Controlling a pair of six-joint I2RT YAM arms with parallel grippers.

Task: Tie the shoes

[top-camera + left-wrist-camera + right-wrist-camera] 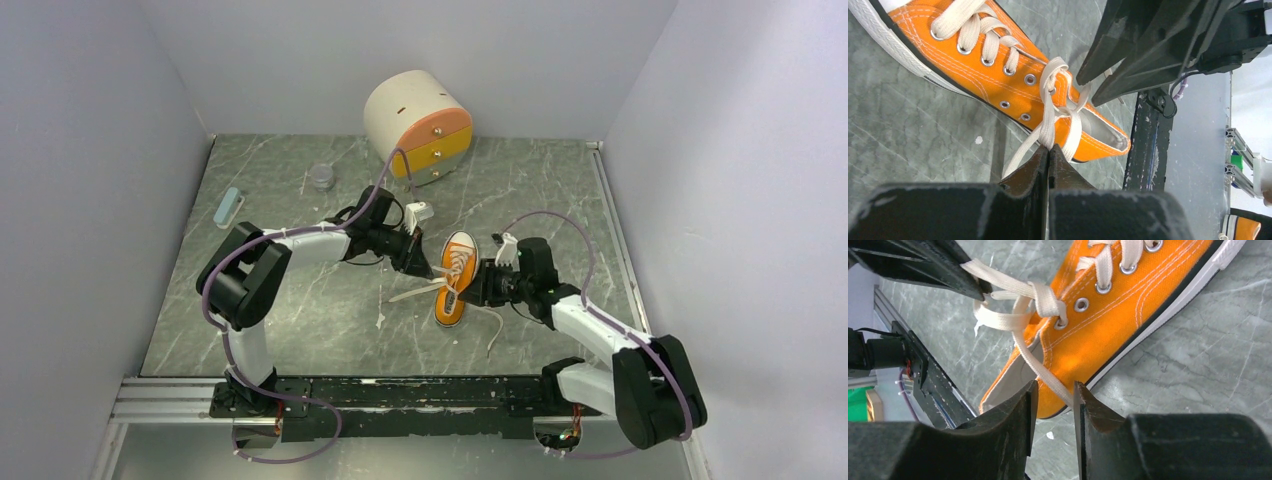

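The orange sneaker (457, 270) lies mid-table, white toe cap pointing away from the arms. It shows in the left wrist view (993, 75) and the right wrist view (1108, 330). Its white laces are crossed over the tongue near the top eyelets. My left gripper (425, 270) (1049, 150) is shut on a white lace (1047, 127) at the shoe's left side. My right gripper (472, 290) (1054, 390) is open at the shoe's right side. A lace strand (1040, 372) runs between its fingers, against the right one. The left fingers (933, 265) show pinching lace there.
A round cream drawer unit (418, 125) with orange and yellow drawers stands at the back. A small grey cup (321, 177) and a pale blue object (229, 207) lie at the back left. Loose lace ends trail on the table (493, 330). White walls enclose the table.
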